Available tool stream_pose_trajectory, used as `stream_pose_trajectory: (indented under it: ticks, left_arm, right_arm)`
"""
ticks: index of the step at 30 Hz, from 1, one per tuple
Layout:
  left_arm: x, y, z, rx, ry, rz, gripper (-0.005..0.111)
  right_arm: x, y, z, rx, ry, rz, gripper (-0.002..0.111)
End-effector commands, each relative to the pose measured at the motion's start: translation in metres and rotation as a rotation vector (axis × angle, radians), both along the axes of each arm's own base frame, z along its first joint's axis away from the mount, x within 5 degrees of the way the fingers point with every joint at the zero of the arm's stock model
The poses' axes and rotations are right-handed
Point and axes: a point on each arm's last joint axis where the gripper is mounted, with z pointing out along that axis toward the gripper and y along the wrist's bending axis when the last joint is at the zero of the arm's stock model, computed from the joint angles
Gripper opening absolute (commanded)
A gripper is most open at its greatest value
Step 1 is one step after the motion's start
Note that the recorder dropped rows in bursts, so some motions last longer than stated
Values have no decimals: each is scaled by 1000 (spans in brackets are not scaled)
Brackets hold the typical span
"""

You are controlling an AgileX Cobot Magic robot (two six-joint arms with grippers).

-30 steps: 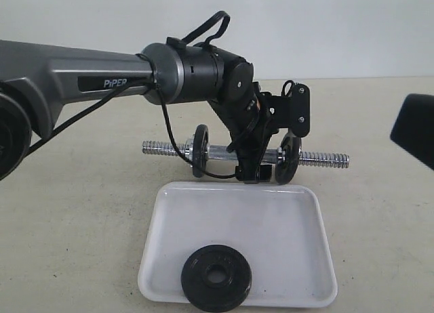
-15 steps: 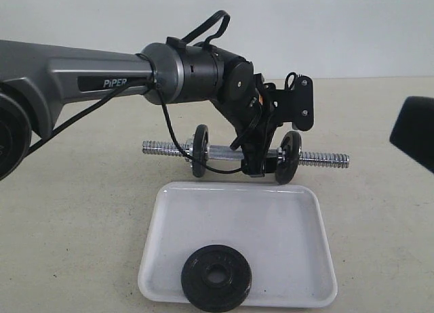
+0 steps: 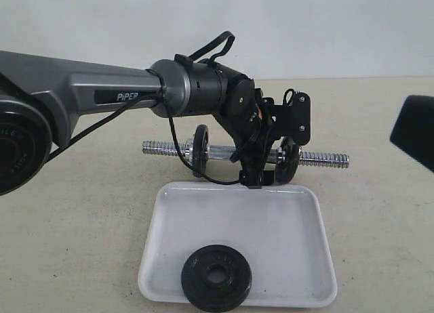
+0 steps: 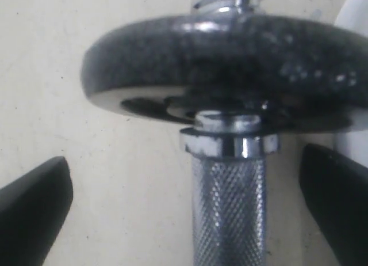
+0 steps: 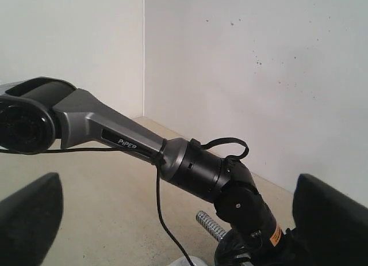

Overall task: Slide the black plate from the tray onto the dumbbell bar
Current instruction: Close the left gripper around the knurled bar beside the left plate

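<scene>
The black plate (image 3: 215, 278) lies flat at the near edge of the white tray (image 3: 298, 252). Behind the tray the chrome dumbbell bar (image 3: 224, 152) rests on the table with one black disc (image 3: 200, 150) left of its handle and another (image 3: 290, 161) right of it. My left gripper (image 3: 261, 172) hangs over the handle next to the right disc. In the left wrist view the left gripper (image 4: 185, 162) is open, its fingers (image 4: 31, 214) standing well clear on either side of the knurled handle (image 4: 229, 214). My right gripper (image 5: 178, 185) is open and holds nothing; it is off at the right (image 3: 413, 130).
The left arm (image 3: 102, 96) stretches across from the left above the table. A black cable (image 3: 176, 150) droops from it in front of the bar. The threaded bar ends (image 3: 325, 158) stick out past both discs. A pale wall stands behind the table.
The left arm has pushed forward a little and its gripper has sunk lower around the handle. The bar, the black plate and the right gripper have not moved.
</scene>
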Motion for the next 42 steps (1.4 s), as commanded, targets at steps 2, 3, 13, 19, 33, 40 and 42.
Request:
stream_pose_trajectory:
  ticks: [2,3,13,19,33,40,42]
  left_arm:
    - [2,-1,2,-13,-22,2,106]
    - [2,-2,2,-15,-24,2,106]
    - [5,-4,4,-46,-59,2,106]
    - [5,-4,4,-46,-59,2,106]
    - [6,-5,5,-58,-73,2,106]
    - [7,-5,6,-67,-83,2,106]
    - [7,-5,6,-68,-85,2,106]
  right_arm:
    - [1,0,-2,3,12,-1,104]
    - [1,0,-2,3,12,-1,104]
    - [1,0,-2,3,12,-1,104]
    - [1,0,-2,3,12,-1,104]
    - [1,0,-2,5,14,-1,104]
    - [1,0,-2,5,14,-1,104]
    - [1,0,-2,7,17,-1,104]
